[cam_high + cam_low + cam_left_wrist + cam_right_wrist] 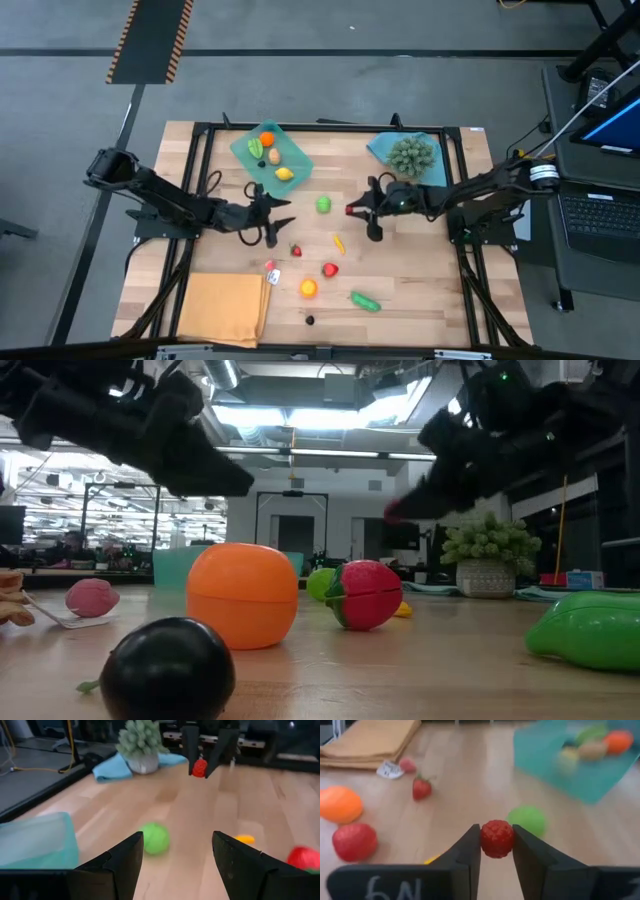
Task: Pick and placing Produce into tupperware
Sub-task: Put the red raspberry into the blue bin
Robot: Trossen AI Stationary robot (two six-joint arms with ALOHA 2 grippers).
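Observation:
The tupperware (270, 155), a teal tray at the far left, holds an orange, a green, a tan and a yellow piece. Loose produce lies mid-table: a green ball (323, 204), a yellow piece (338, 242), a strawberry (296, 250), a red fruit (330, 269), an orange one (308, 288), a green cucumber (364, 300) and a dark berry (310, 320). My right gripper (352, 210) is shut on a red raspberry (496, 838) to the right of the green ball. Left of that ball, my left gripper (175, 860) stands open with nothing between its fingers. My right gripper pinches the raspberry by its two sides (484, 840) between its two fingers, at their free ends (192, 766). The fingers slant down from the table's right. The raspberry is lifted clear of the table.
A bushy grey-green cluster (411, 155) stands on a blue cloth (385, 148) at the far right. A folded orange-tan mat (225, 308) lies at the near left, with a pink piece and a white tag (272, 272) beside it. Bare wood shows between the two grippers.

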